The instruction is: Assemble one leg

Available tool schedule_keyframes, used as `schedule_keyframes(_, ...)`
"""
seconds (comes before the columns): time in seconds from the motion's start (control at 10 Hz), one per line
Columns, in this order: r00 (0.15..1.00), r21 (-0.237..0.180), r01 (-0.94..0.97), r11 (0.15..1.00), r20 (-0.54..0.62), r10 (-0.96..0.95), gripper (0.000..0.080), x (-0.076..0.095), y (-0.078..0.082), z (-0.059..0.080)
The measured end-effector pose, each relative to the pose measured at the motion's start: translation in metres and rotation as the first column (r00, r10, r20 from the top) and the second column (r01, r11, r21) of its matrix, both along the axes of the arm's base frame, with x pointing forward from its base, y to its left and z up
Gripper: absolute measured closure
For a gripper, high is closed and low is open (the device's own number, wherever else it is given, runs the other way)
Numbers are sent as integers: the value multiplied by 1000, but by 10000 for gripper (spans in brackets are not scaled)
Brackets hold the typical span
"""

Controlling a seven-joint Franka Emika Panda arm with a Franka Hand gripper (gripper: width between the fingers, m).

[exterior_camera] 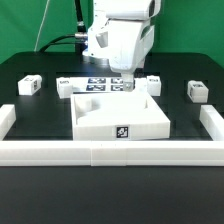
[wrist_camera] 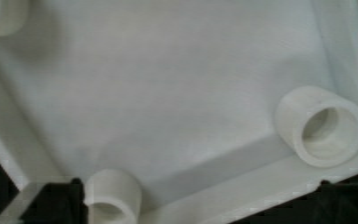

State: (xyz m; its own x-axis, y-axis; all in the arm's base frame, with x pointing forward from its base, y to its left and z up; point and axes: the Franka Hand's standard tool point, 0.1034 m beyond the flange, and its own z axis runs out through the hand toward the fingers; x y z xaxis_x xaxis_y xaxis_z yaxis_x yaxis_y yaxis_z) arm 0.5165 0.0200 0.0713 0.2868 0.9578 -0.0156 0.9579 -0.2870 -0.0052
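Note:
Four white legs with marker tags lie on the black table in the exterior view: one at the far left [exterior_camera: 30, 86], one behind the panel's left corner [exterior_camera: 65, 88], one behind its right corner [exterior_camera: 152, 82], one at the far right [exterior_camera: 197, 91]. The large white square panel [exterior_camera: 115, 112] lies in the middle. My gripper [exterior_camera: 128, 80] hangs low over the panel's back edge and holds nothing. In the wrist view the panel [wrist_camera: 158, 90] fills the frame, with three round corner sockets [wrist_camera: 318, 125] [wrist_camera: 114, 195]. My gripper [wrist_camera: 202, 205] looks open, its dark fingers at the frame's corners.
White border rails run along the exterior view's left [exterior_camera: 6, 120], front [exterior_camera: 110, 153] and right [exterior_camera: 212, 125]. The marker board [exterior_camera: 98, 84] lies behind the panel, partly under the gripper. A green backdrop and cables stand behind the arm.

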Motion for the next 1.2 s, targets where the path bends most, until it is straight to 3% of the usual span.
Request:
schedule_keyframes(0.2, 999, 1, -51, 999, 17, 51, 150, 1, -1, -1)
schedule_keyframes(0.3, 971, -2, -224, 975, 87, 223, 150, -1, -7, -6)
schedule_keyframes(0.4, 962, -6, -258, 966, 87, 257, 150, -12, -10, -12)
schedule_keyframes(0.7, 896, -50, -436, 899, 67, 439, 150, -15, -11, -14)
schedule_keyframes(1.1, 897, -49, -433, 900, 69, 436, 150, -16, -13, -15)
schedule_keyframes(1.2, 890, -49, -446, 894, 82, 448, 150, -25, -13, -21)
